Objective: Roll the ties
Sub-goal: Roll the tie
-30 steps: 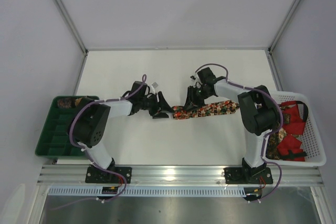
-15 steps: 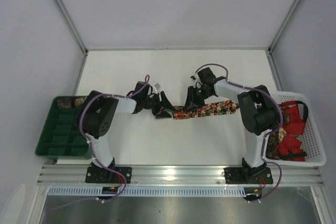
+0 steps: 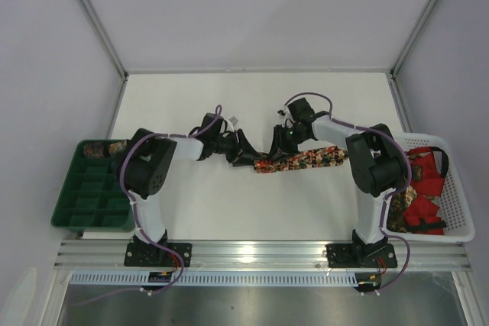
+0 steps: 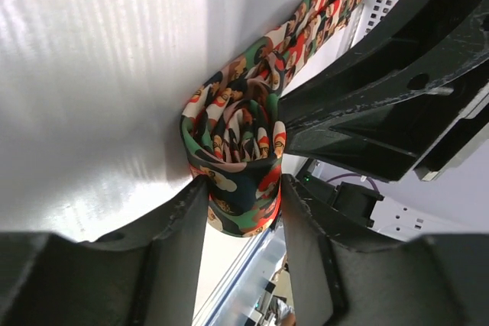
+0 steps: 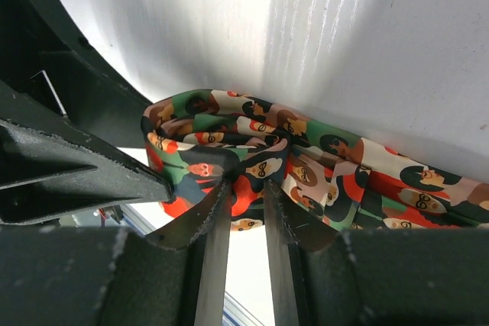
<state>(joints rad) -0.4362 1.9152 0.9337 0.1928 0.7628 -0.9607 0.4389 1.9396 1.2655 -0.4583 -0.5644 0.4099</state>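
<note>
Now, step: winding first coil (image 4: 233,162) of tie (image 3: 306,159).
Right end effector (image 5: 244,186): narrow, pinching core.
Left end effector (image 4: 241,187): clasping coil's sides.
Next: likely roll along flat tail.

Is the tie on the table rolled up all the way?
No, only one end of the tie is coiled, while the rest lies stretched out flat on the table.

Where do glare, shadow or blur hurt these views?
Top external: even light, sharp, one bright reflection on the metal rail at the near edge. Left wrist: glare washes out much of the table; the tie is sharp. Right wrist: a bright band of glare on the table above the tie, shadow to its right.
</note>
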